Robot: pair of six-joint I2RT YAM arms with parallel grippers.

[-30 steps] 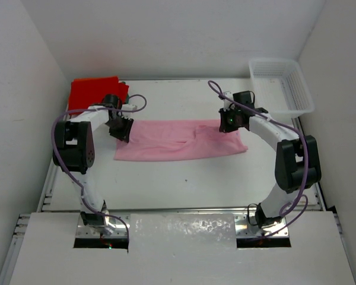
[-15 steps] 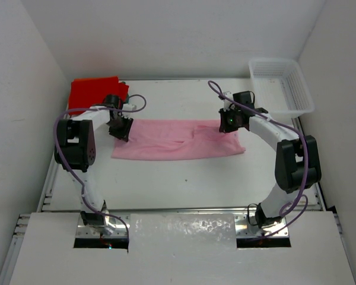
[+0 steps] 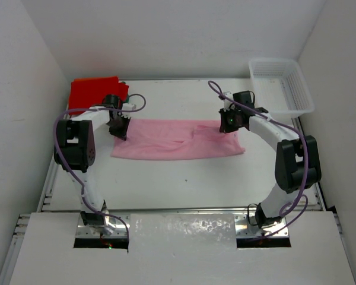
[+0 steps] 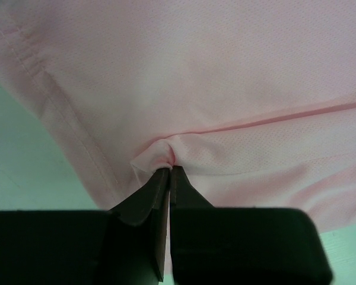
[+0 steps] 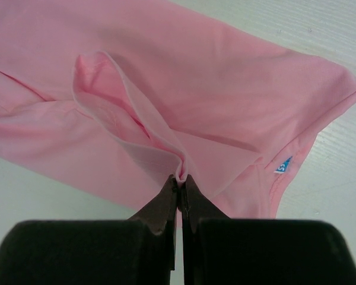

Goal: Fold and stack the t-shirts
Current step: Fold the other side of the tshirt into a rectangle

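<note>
A light pink t-shirt point(image 3: 178, 139) lies folded into a long band across the middle of the table. My left gripper point(image 3: 120, 126) is at its left end, shut on a pinch of the pink cloth point(image 4: 166, 155) near the hem. At the right end my right gripper point(image 3: 230, 123) is shut on a raised fold of the same shirt point(image 5: 166, 136); a small blue label point(image 5: 283, 164) shows by the collar. A red t-shirt point(image 3: 95, 92) lies folded at the back left corner, behind the left arm.
A white lattice basket point(image 3: 281, 85) stands at the back right corner. White walls close in the table on the left, back and right. Purple cables loop from both arms above the cloth.
The left gripper has shifted slightly left and back and closed on the shirt's left end, which has drawn a little leftward. The right gripper has stayed put, still shut on the cloth.
</note>
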